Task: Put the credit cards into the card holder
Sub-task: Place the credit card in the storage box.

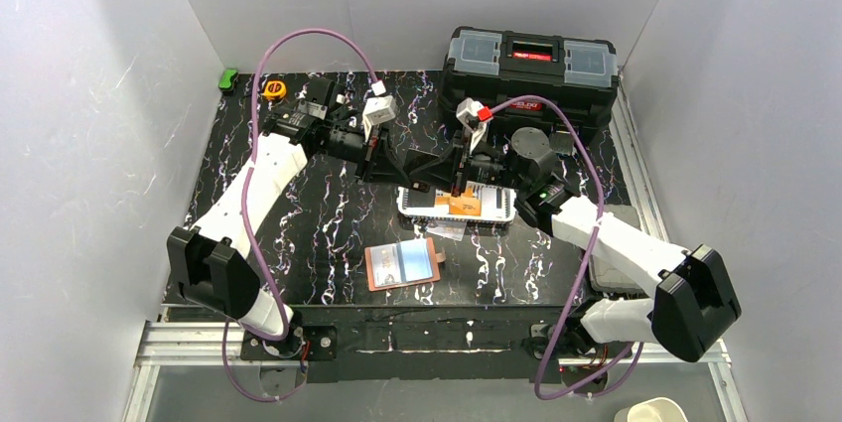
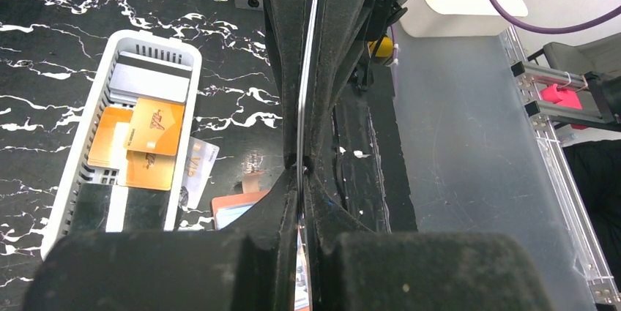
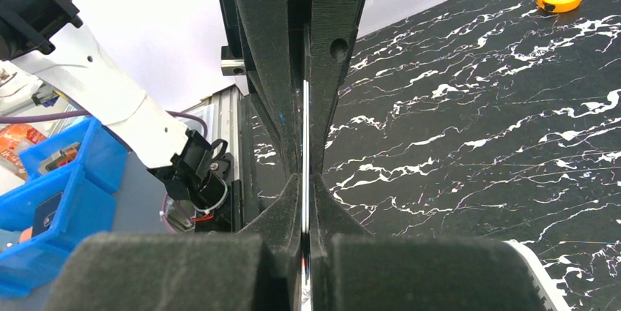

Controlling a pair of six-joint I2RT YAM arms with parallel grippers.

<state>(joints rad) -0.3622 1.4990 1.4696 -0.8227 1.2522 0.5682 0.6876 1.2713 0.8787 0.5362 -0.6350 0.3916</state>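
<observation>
Pinching a thin card point(image 2: 302, 106) edge-on in the left gripper point(image 2: 307, 47), jaws nearly together. Below it and nearer the bases, lying open on the table point(image 1: 298, 223): the salmon card holder point(image 1: 402, 265), a pale blue card point(image 1: 409, 260) inside. Just beneath both grippers, orange credit cards point(image 1: 462, 206) in the white basket point(image 1: 501, 215). On the right, right gripper point(image 3: 306, 69) clamped narrow on the card's other side.

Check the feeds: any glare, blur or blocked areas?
Top view: evenly lit and sharp, no glare. Left wrist: the basket is sharp, but the dark left end effector blocks the middle. Right wrist: the right end effector fills the centre, with glare on the card edge it pinches.
</observation>
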